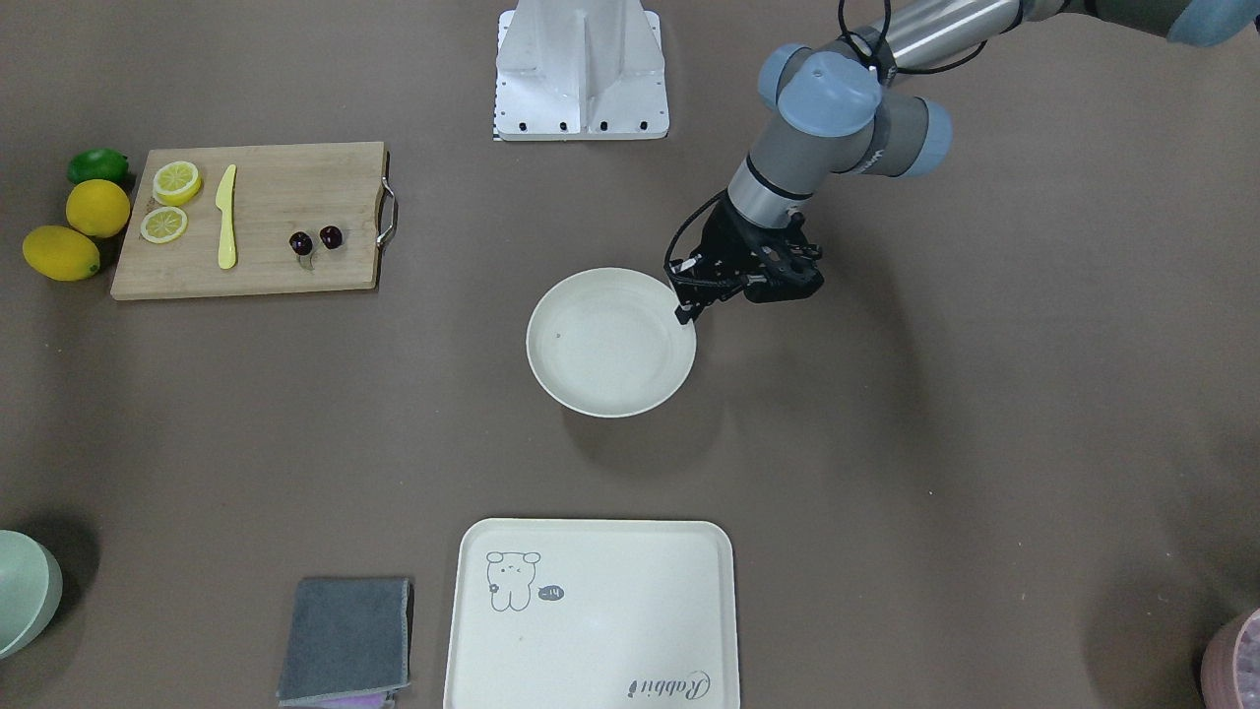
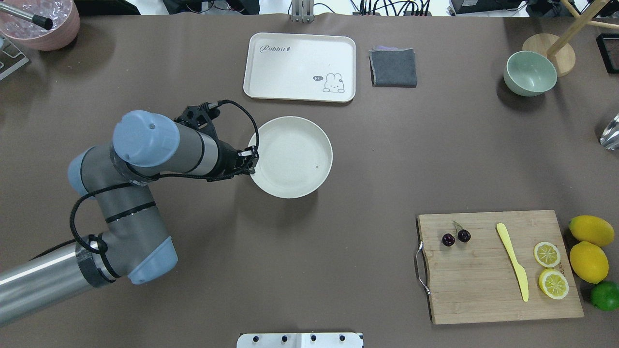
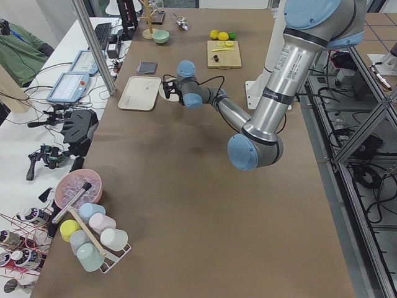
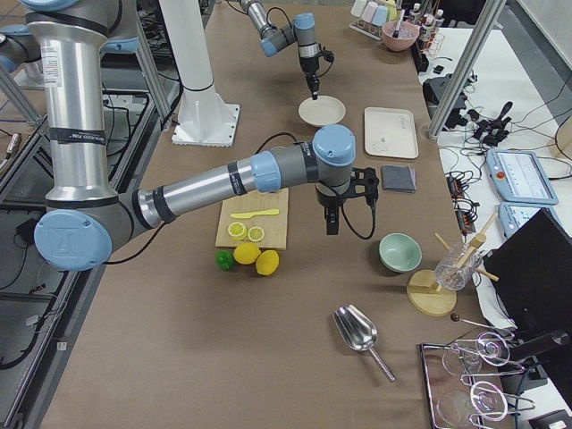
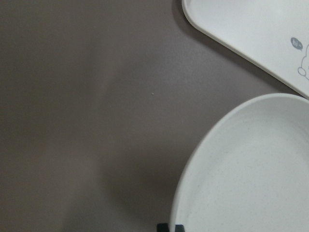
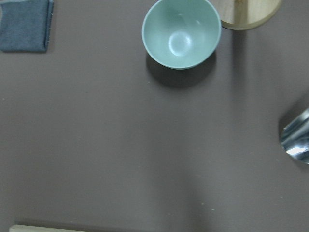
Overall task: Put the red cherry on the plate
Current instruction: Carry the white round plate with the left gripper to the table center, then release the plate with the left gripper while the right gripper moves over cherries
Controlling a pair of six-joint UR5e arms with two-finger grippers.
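The red cherry [image 1: 315, 240] [image 2: 456, 237], a pair of small dark cherries joined by stems, lies on the wooden cutting board [image 2: 483, 290] near its handle end. The round cream plate [image 1: 605, 345] [image 2: 290, 157] [image 5: 251, 174] is held in the air above mid-table. My left gripper [image 1: 686, 307] [image 2: 251, 162] is at the plate's rim, and in the left wrist view its fingertips straddle that rim with almost no gap, shut on it. My right gripper [image 4: 331, 228] shows only in the exterior right view, pointing down over the table beside the board; it is open.
A rabbit tray [image 2: 300, 67], a grey cloth [image 2: 394, 67] and a green bowl [image 2: 529, 73] lie along the far side. On the board are a yellow knife [image 2: 513, 261] and two lemon slices [image 2: 546, 254]. Lemons [image 2: 590, 241] and a lime [image 2: 605, 296] sit beside it.
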